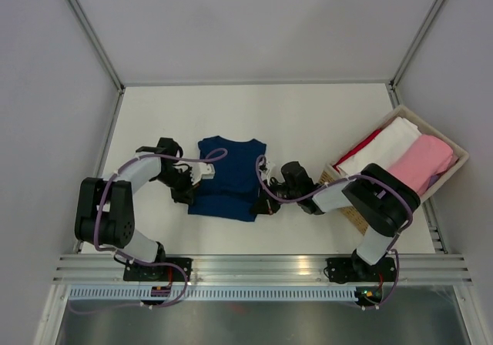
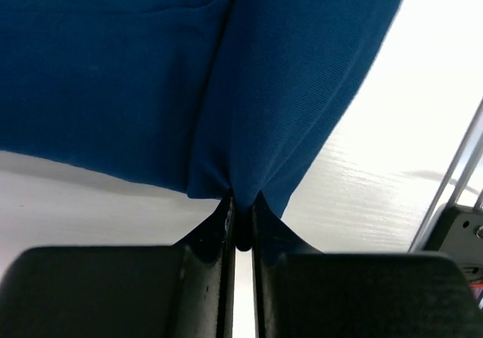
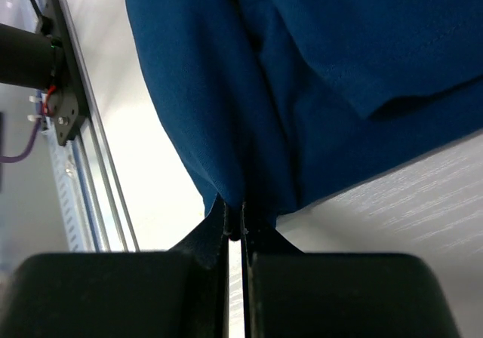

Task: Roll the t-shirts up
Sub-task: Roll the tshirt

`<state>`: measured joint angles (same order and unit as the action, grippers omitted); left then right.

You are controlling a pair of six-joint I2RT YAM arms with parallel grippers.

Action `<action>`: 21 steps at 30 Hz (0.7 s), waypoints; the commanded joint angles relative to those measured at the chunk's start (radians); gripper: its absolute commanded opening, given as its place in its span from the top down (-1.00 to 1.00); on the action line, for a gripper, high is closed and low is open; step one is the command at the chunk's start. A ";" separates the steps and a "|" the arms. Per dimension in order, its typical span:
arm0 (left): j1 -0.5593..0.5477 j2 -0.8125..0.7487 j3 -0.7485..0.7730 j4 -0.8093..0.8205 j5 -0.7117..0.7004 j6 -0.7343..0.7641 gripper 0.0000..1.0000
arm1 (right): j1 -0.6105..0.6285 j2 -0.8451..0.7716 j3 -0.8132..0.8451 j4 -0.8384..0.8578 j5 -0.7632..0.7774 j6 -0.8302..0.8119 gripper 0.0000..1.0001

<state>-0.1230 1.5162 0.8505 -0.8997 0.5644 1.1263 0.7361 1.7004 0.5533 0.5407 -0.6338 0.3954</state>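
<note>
A navy blue t-shirt [image 1: 229, 177] lies on the white table, folded to a nearly square rectangle. My left gripper [image 1: 190, 185] is at its left edge and is shut on a pinch of the blue cloth [image 2: 249, 127]. My right gripper [image 1: 266, 200] is at its lower right edge and is shut on the blue cloth [image 3: 249, 112] too. Both pinched edges are lifted slightly off the table. No chest print shows.
A wicker basket [image 1: 459, 154] at the right holds rolled white [image 1: 385, 146], pink [image 1: 422, 162] and red [image 1: 362, 143] shirts, with a purple one barely showing. Metal rails [image 1: 262, 264] run along the near edge. Grey walls enclose the table.
</note>
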 commanded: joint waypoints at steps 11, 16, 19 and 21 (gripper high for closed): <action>0.031 -0.072 0.038 0.234 -0.078 -0.384 0.00 | -0.046 0.090 0.028 -0.011 0.019 0.071 0.91; 0.029 -0.227 0.055 0.294 -0.109 -0.543 -0.06 | -0.047 0.091 0.059 -0.085 0.034 0.085 0.84; 0.011 -0.315 0.029 0.295 -0.106 -0.553 -0.04 | -0.046 0.059 0.077 -0.131 0.069 0.105 0.82; -0.051 -0.369 -0.005 0.294 -0.129 -0.521 -0.01 | -0.046 0.045 0.082 -0.137 0.074 0.118 0.82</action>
<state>-0.1135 1.2079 0.8722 -0.6353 0.4625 0.6540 0.6975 1.7641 0.6182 0.4870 -0.6529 0.5076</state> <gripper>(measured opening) 0.514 0.092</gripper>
